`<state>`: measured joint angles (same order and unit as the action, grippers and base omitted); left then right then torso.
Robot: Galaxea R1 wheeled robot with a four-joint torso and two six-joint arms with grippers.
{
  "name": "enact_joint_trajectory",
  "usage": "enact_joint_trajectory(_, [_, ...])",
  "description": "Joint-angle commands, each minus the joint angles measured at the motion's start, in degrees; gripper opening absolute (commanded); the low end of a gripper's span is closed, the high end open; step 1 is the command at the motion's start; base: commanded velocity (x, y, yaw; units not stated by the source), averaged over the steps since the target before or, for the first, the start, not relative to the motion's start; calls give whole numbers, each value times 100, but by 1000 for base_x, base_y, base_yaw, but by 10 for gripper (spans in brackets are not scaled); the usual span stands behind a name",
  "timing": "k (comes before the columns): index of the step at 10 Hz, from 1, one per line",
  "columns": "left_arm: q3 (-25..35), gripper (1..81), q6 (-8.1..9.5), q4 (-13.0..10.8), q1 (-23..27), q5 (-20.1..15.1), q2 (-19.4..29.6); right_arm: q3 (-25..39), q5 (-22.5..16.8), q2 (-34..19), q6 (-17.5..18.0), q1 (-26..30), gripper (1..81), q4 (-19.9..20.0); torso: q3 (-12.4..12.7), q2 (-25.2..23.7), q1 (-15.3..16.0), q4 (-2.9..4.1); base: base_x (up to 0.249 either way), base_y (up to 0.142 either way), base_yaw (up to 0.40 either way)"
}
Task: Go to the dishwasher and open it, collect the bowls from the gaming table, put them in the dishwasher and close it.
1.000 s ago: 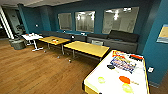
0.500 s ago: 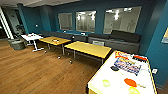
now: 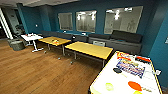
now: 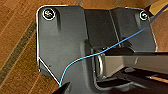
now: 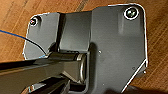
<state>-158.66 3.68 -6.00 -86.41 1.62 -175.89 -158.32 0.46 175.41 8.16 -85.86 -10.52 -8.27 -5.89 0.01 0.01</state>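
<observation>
While the head view looks down a lounge with teal walls (image 3: 160, 37), the gaming table (image 3: 112, 81) sits at the lower right, white top, yellowish rim. On it, colourful game boxes (image 3: 130, 67) lie toward the far end, with a red flat box (image 3: 143, 59) beyond them near the wall. Bowls on the near end: a dark bowl (image 3: 117, 70) just beside the game boxes, a pale green bowl (image 3: 109, 86) nearer the table's close edge, an orange-red bowl (image 3: 134, 85) beside it toward the wall side, and a yellow bowl (image 3: 137, 92) cut off at the picture edge. All the bowls stand apart from each other.

Beyond the gaming table, two yellow wooden-topped tables (image 3: 90, 49) stand in a row, the farther one (image 3: 54, 40) carrying something small and orange, too blurred to name. Past those is a small white table (image 3: 31, 37), and beside it dark round seats (image 3: 17, 44). A dark sofa (image 3: 117, 41) runs along the wall behind the yellow tables, under three glass panels (image 3: 86, 21). Wooden floor (image 3: 37, 72) covers the rest.

Left wrist view: dark robot plate, a blue cable (image 4: 100, 53) across it, wood floor under. Right wrist view: same plate over wood floor. Cannot tell either claw's state; fingers not made out.
</observation>
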Motion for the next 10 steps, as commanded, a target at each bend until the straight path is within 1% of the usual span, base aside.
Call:
enact_joint_trajectory(1, [19,811,-8,28,260,-303,-17,4,-284,5,-16,275,811,-20,0,0,0,0,0,0,0])
enact_joint_trajectory(5, [19,811,1,37,260,-312,-17,4,-275,-4,-16,266,811,-20,-2,5,2,0,0,0,0])
enact_joint_trajectory(8, [19,811,-17,-33,259,-312,-26,4,-266,-4,-16,266,811,-20,-2,5,0,0,0,0,0])
enact_joint_trajectory(10, [19,811,-25,-42,259,-312,-35,4,-266,-4,-16,266,811,-20,-2,5,0,0,0,0,-125])
